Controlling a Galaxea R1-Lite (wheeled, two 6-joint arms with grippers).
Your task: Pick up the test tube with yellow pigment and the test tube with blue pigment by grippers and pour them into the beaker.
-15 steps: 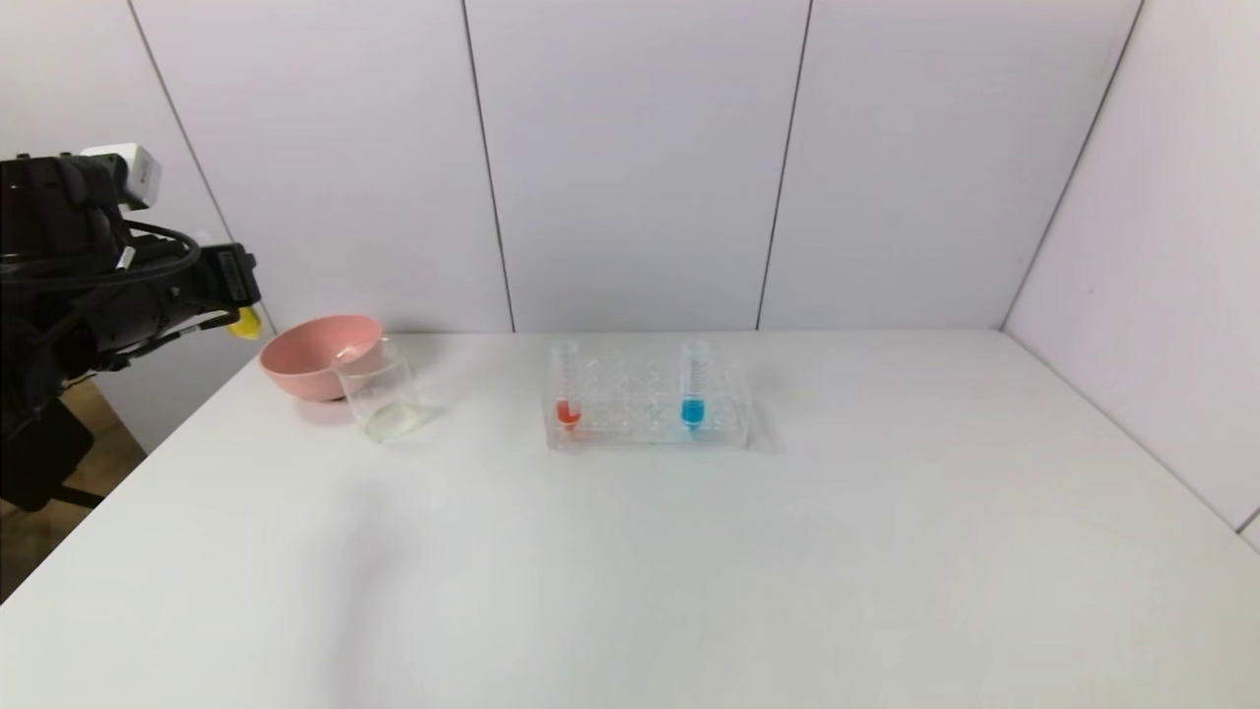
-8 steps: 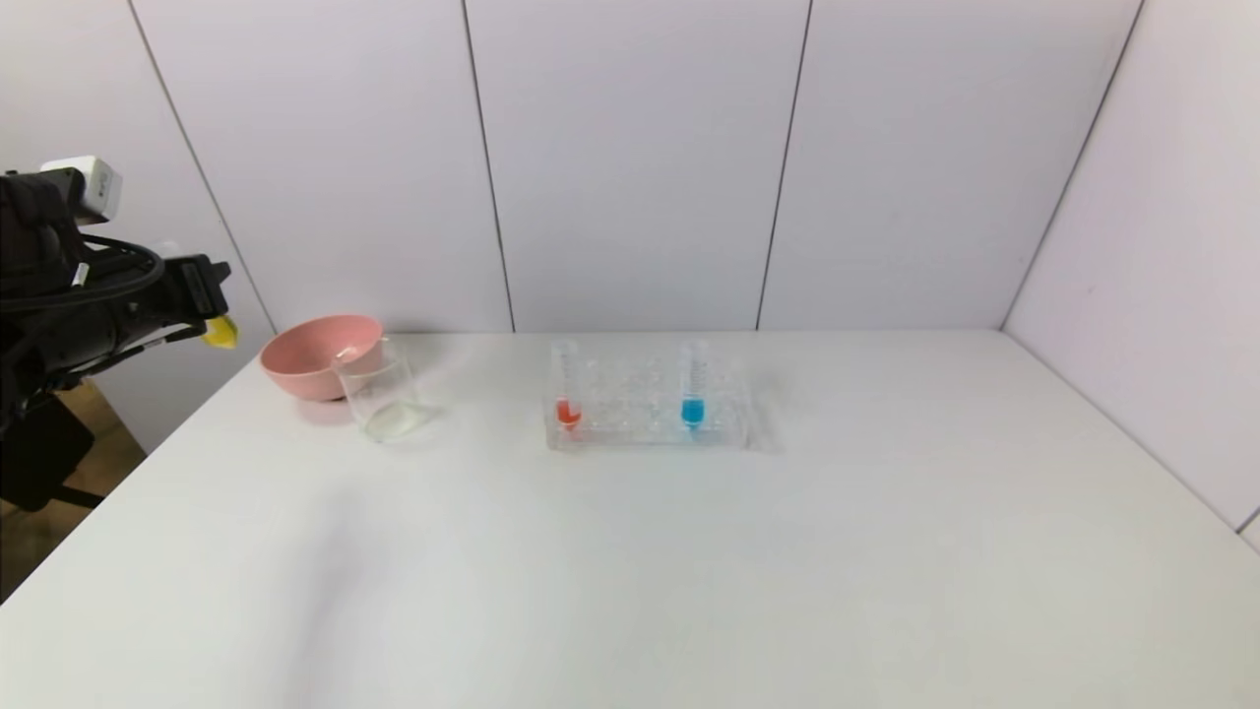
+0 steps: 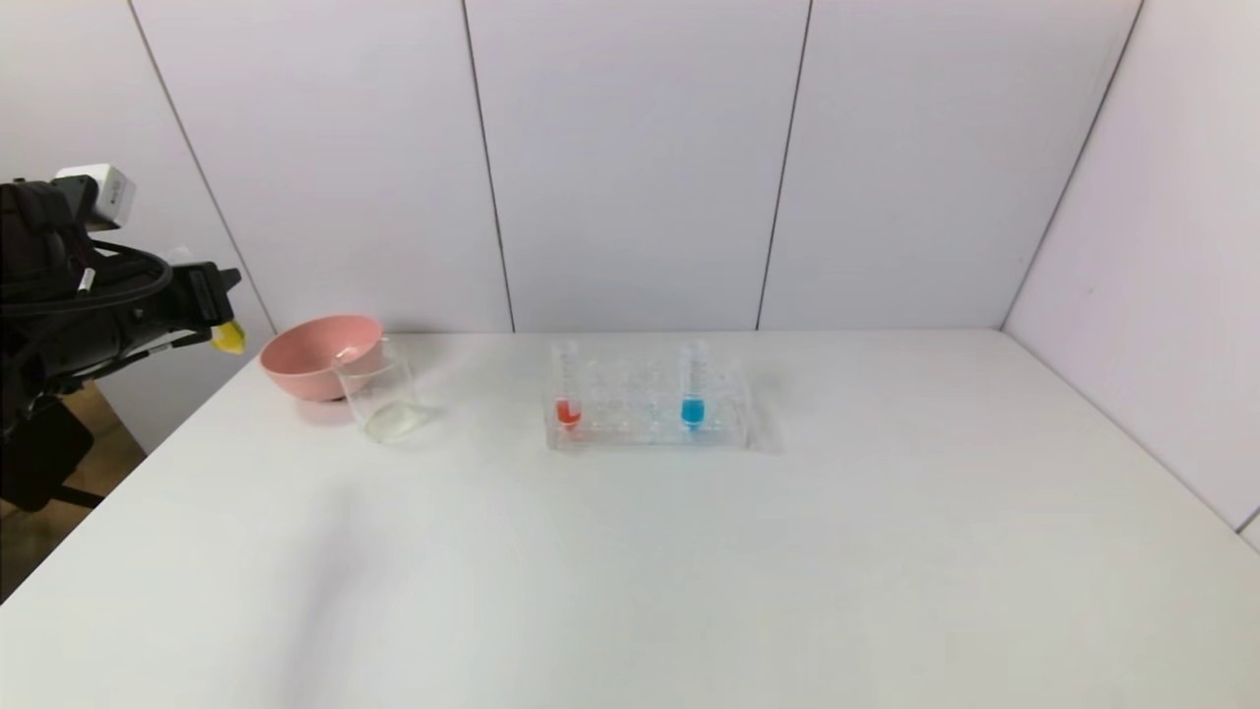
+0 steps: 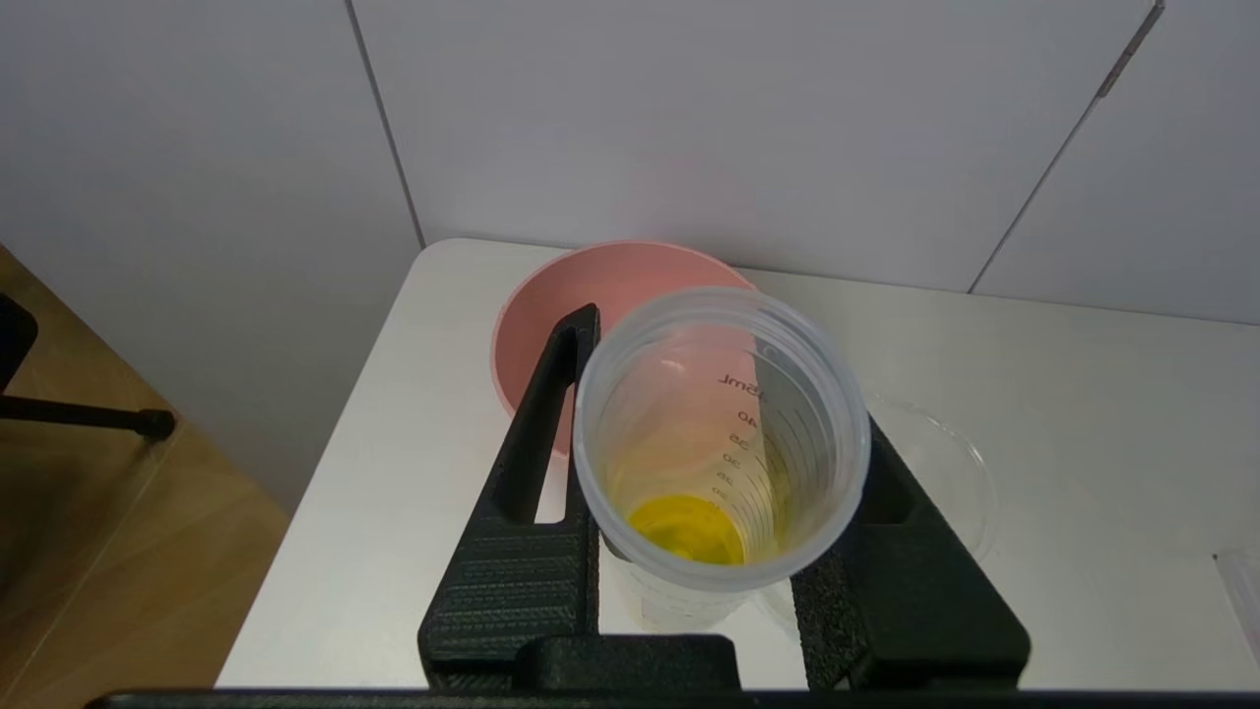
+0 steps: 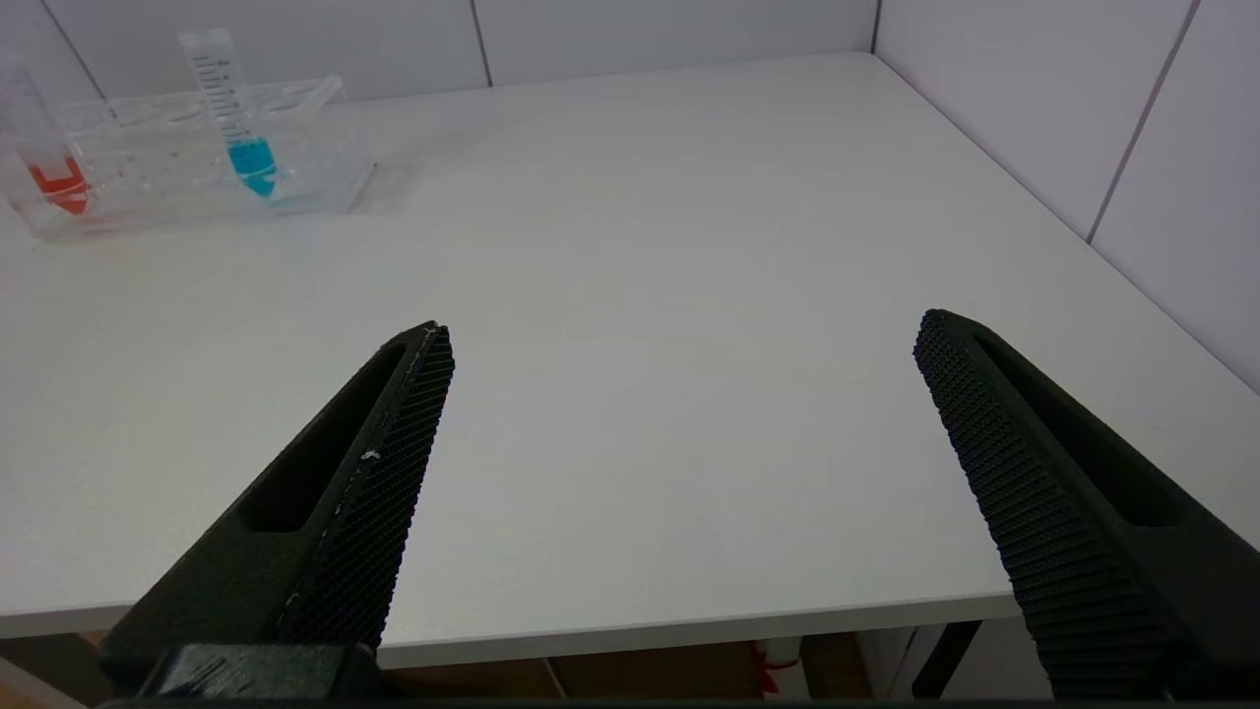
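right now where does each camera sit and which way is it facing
Head view: on the robot's head, looking forward and down at the white table, tube rack and beaker; left hand at the left edge.
Left wrist view: on the left wrist, looking past the left hand shut on the yellow tube to the pink bowl.
Right wrist view: on the right wrist, over the table; open right hand in front.
Head and right wrist views share the blue tube and red tube.

The bowl (image 3: 321, 356) at far left is pink; the beaker (image 3: 379, 401) beside it is clear; the rack (image 3: 648, 415) is clear too, with red liquid in its left tube (image 3: 567, 396) and bright blue in the test tube with blue pigment (image 3: 693, 386); the test tube with yellow pigment (image 4: 722, 445) shows yellow between black ridged fingers (image 4: 527, 537); the table (image 3: 689, 571) is white.
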